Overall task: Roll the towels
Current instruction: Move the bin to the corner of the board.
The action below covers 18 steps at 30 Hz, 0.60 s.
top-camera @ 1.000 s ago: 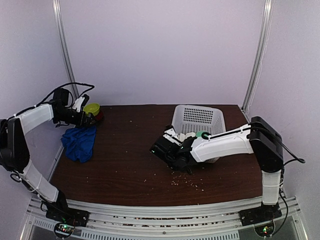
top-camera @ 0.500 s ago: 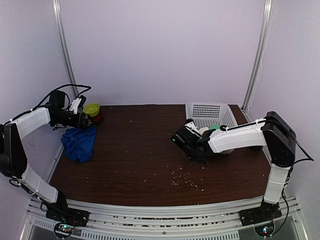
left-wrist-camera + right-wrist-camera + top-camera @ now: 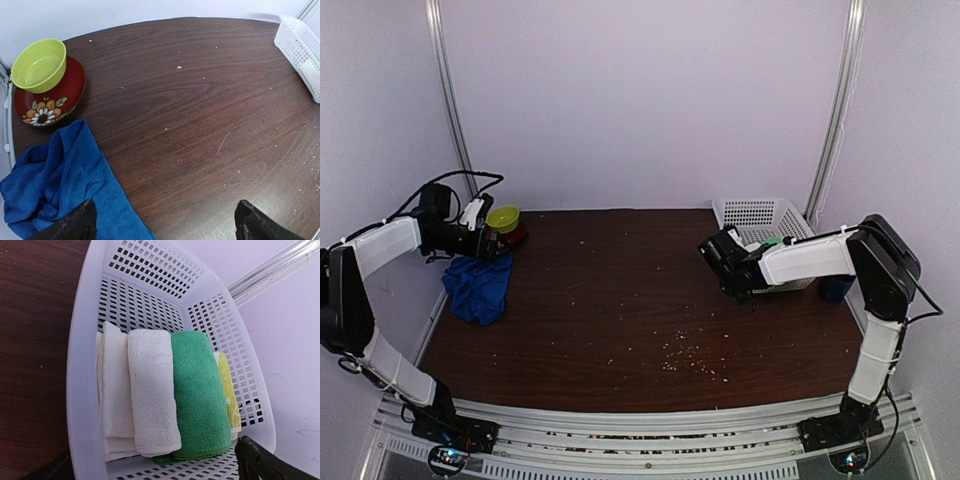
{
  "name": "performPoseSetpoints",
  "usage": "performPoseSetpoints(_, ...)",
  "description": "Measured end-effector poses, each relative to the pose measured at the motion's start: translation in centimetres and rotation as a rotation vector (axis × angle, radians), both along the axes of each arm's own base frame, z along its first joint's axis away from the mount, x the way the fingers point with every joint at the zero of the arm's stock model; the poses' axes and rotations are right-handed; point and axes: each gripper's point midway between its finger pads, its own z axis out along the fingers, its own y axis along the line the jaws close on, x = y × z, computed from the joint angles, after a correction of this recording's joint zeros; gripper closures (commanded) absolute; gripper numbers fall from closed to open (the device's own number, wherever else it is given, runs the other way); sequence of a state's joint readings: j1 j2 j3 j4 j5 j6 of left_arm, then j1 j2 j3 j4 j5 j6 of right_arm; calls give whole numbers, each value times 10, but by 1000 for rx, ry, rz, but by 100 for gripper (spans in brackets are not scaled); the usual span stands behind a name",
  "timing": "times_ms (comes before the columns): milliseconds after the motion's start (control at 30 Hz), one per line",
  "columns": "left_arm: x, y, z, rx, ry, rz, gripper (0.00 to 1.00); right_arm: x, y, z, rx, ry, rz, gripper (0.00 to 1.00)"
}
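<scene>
1. The basket [image 3: 760, 212] now sits in the far right corner of the table [image 3: 620, 310]. A second ago it stood nearer the middle, so it has slid right and away.
2. The right arm has swung back with it. Its forearm now reaches left toward the basket, with the elbow raised by the right wall.
3. The right gripper [image 3: 157, 464] looks into the basket with its jaws spread wide, one finger at each side of the near end. It grips nothing, and I cannot tell whether it touches the rim.
4. In the basket, white towels [image 3: 150, 390] lie folded beside a green towel [image 3: 197, 390] and a yellow cloth [image 3: 227, 390].
5. The left arm has barely shifted and reaches toward the far left corner. The left gripper [image 3: 162, 222] hangs wide open and empty.
6. The blue towel [image 3: 55, 185] lies crumpled at the left edge under that gripper, just near of a red plate [image 3: 55, 102] that carries a green bowl [image 3: 39, 65].
</scene>
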<state>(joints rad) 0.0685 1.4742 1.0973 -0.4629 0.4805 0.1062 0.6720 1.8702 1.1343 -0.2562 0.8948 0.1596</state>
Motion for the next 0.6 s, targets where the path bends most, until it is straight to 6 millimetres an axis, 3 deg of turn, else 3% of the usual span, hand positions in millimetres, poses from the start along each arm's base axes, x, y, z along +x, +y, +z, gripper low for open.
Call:
performPoseSetpoints(233, -3, -2, -6, -10, 16, -9, 2, 18, -16, 0, -56, 14, 7, 1)
performPoseSetpoints(600, -2, -3, -12, -17, 34, -13, 2, 47, -37, -23, -143, 72, -8, 2)
